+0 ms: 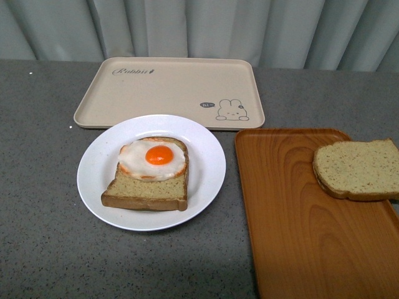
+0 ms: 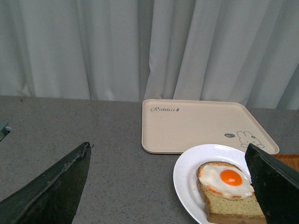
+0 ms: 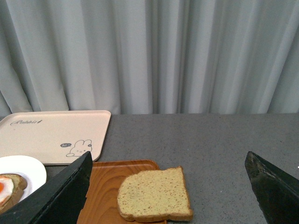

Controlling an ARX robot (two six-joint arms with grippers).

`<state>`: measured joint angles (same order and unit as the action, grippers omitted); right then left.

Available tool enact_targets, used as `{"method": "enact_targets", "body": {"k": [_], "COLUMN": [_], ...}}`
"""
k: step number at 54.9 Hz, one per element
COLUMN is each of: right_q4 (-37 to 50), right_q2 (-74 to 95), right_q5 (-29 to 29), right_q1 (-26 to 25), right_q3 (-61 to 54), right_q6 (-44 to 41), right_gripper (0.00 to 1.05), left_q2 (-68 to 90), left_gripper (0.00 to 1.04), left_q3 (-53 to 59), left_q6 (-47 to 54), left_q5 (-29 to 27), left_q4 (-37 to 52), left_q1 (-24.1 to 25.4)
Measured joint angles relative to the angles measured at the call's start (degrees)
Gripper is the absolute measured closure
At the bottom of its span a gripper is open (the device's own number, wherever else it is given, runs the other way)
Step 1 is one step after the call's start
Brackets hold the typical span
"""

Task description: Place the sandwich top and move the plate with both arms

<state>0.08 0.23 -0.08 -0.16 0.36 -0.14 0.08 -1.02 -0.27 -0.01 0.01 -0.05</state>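
Note:
The sandwich top [image 1: 358, 169], a plain speckled bread slice, lies at the right edge of the wood-grain tray [image 1: 293, 224]. In the right wrist view the sandwich top [image 3: 154, 195] sits ahead of and between the spread fingers of my open right gripper [image 3: 168, 186], apart from both. The white plate [image 1: 100, 168] stands left of centre and holds a bread slice with a fried egg [image 1: 153, 161]. My open left gripper [image 2: 168, 182] hangs above bare table, with the plate [image 2: 187, 170] and egg slice [image 2: 226, 184] by its one finger. Neither arm shows in the front view.
A beige rabbit-printed tray [image 1: 168, 90] lies at the back behind the plate. A grey curtain [image 1: 199, 28] closes off the far edge of the grey table [image 1: 43, 156]. The wood-grain tray runs to the table's front right.

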Motion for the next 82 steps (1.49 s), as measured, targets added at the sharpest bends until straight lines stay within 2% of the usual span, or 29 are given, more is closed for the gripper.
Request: {"method": "enact_targets", "body": {"k": [82], "right_q4": [0.0], "right_q2": [0.0], "right_q5": [0.0], "right_q1": [0.0], "right_q3": [0.0], "right_q6": [0.0], "right_gripper": [0.09], "left_q2": [0.0], "left_gripper": [0.06], "left_q3": [0.0], "left_q6": [0.0], "left_q5": [0.0], "left_q4": [0.0], "left_q1": [0.0]}}
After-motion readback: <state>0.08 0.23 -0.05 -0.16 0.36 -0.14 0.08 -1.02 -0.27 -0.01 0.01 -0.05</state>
